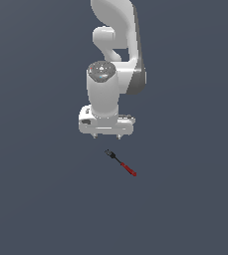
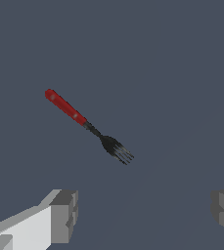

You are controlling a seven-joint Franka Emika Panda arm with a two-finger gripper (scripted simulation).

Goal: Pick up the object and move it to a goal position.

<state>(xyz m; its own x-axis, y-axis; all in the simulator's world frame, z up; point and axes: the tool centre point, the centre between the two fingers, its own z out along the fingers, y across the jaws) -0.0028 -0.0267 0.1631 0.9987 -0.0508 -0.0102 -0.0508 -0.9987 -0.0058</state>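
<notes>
The object is a tiny fork-like tool (image 1: 121,163) with a red handle and a thin black pronged end. It lies flat on the dark grey surface, just in front of and below my gripper (image 1: 106,136) in the exterior view. The gripper hangs above the surface, pointing down, open and empty. In the wrist view the tool (image 2: 88,126) lies diagonally, its red handle away from the fingers and its prongs nearer them. My two grey fingertips (image 2: 63,216) stand wide apart, with the tool beyond the gap, not between them.
The white arm (image 1: 113,60) rises behind the gripper in the exterior view. The plain dark grey surface (image 1: 36,199) spreads all around, with nothing else on it.
</notes>
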